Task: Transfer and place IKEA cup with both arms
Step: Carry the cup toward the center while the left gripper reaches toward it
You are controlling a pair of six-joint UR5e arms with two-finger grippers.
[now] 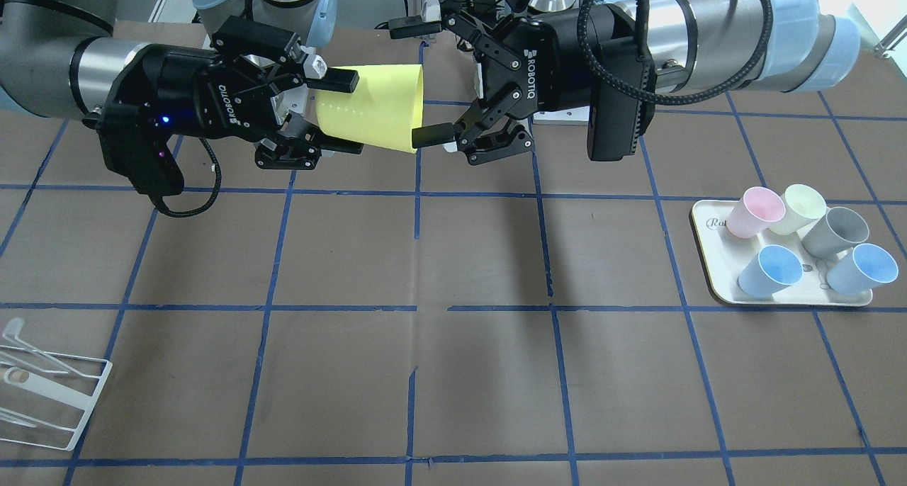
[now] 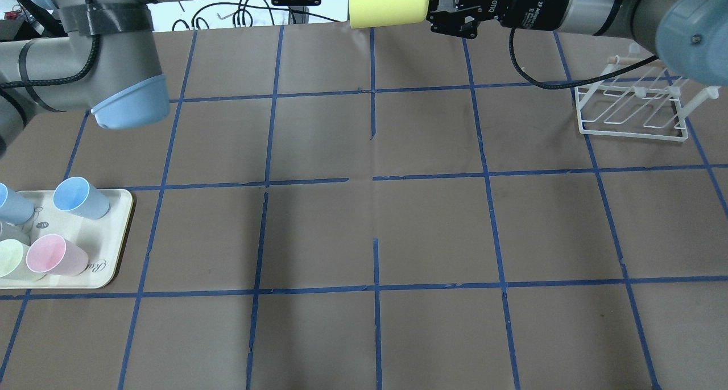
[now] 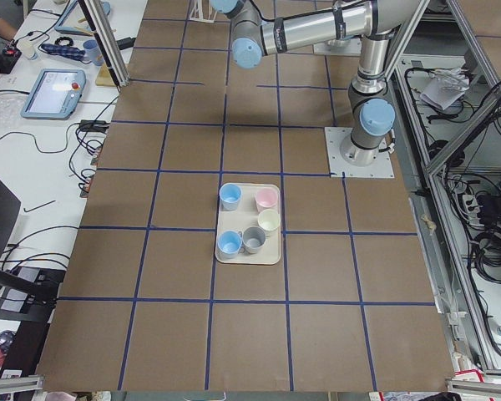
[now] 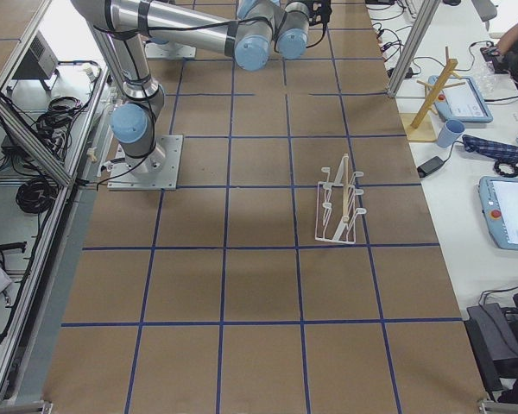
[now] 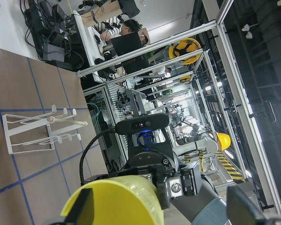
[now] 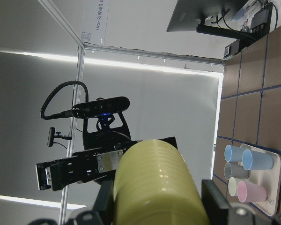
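Note:
The bright yellow IKEA cup (image 1: 375,107) hangs on its side high above the table's robot side, with its mouth toward my left gripper. My right gripper (image 1: 341,112) is shut on the cup's narrow base end. My left gripper (image 1: 419,81) is open wide at the cup's rim, with one finger above it and one (image 1: 432,134) at its lower edge. In the left wrist view the cup mouth (image 5: 117,206) sits between the spread fingers. In the right wrist view the cup (image 6: 154,187) fills the space between the fingers. The cup also shows in the overhead view (image 2: 387,3).
A cream tray (image 1: 708,259) (image 2: 116,236) holds several pastel cups on my left side. A white wire rack (image 1: 49,394) (image 2: 631,108) stands on my right side. The brown table bears a blue tape grid.

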